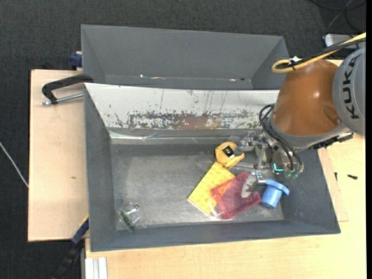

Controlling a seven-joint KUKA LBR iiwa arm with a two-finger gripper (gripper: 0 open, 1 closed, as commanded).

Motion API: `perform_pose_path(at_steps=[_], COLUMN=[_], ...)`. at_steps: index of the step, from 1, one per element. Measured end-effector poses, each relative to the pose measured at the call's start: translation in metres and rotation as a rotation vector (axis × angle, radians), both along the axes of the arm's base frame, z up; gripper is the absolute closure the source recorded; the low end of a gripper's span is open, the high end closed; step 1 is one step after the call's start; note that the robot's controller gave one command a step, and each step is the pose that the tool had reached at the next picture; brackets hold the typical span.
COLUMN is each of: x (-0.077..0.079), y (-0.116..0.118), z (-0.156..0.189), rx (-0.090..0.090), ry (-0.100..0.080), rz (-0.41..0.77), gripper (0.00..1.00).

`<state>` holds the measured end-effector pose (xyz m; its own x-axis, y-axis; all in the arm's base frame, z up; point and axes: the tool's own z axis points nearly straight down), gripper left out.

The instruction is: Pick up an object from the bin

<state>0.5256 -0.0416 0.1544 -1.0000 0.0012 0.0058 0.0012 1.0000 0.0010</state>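
At right of bin (163,179) — gripper (253,186) over red pouch (232,199), beside blue cup (272,194)

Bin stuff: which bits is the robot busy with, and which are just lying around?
Busy with: gripper; red mesh pouch and blue cup, both right beside it.
Lying around: yellow flat plate; yellow round thing; small clear thing in the near-left corner.
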Motion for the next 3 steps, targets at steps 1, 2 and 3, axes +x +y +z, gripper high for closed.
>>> perform_pose_path(at_steps=[1,2,3], x=[0.002,0.003,-0.006], y=[0.000,-0.013,-0.043], z=[0.004,-0.019,-0.070], rx=[-0.001,-0.002,0.000], ry=[-0.008,-0.016,-0.009], rz=[0.001,0.100,0.326], gripper=[0.00,0.00,0.00])
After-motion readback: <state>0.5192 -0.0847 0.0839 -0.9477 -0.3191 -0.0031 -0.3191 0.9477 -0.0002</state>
